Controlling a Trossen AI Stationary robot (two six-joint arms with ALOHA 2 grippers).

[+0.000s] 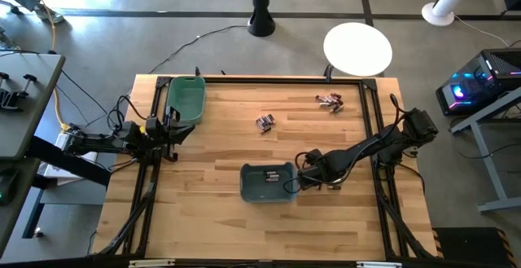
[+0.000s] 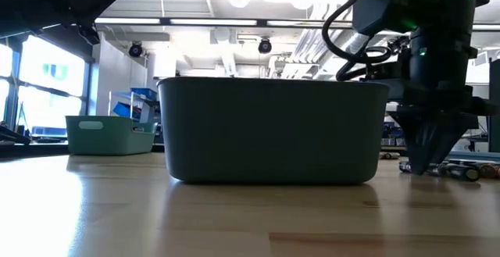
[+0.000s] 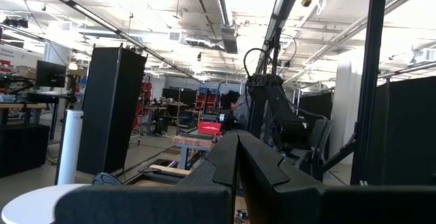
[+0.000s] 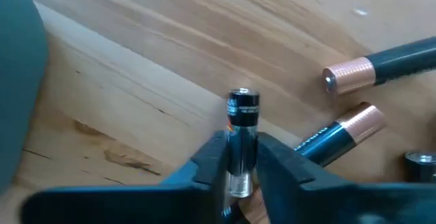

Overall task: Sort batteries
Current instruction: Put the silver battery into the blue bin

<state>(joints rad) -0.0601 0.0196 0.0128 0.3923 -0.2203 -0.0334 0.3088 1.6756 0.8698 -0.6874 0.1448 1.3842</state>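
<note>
My right gripper point(image 4: 242, 157) is shut on a small silver-and-black battery point(image 4: 242, 118), just right of the dark teal bin point(image 1: 266, 183); in the low view it point(image 2: 426, 159) hangs low over the table. Copper-topped batteries point(image 4: 351, 73) lie on the wood beside it. More batteries lie in two small heaps point(image 1: 264, 122) point(image 1: 330, 100) farther back, and a few lie inside the teal bin point(image 1: 275, 176). My left gripper point(image 1: 173, 129) waits shut at the table's left edge, next to the green bin point(image 1: 185, 100). My right gripper pinches the small battery by its silvery rear part point(image 4: 240, 173) between the two fingers. The fingers come from above, pointing down, and lie along the battery. Its black end point(image 4: 243, 105) sticks out beyond the fingertips. Whether that end touches the table, I cannot tell.
The teal bin's wall point(image 2: 273, 132) stands right beside my right gripper. Loose batteries point(image 2: 461, 171) lie on the table just past it. A white round stand point(image 1: 358, 48) sits behind the far edge. Bare wood stretches between the two bins and along the near edge.
</note>
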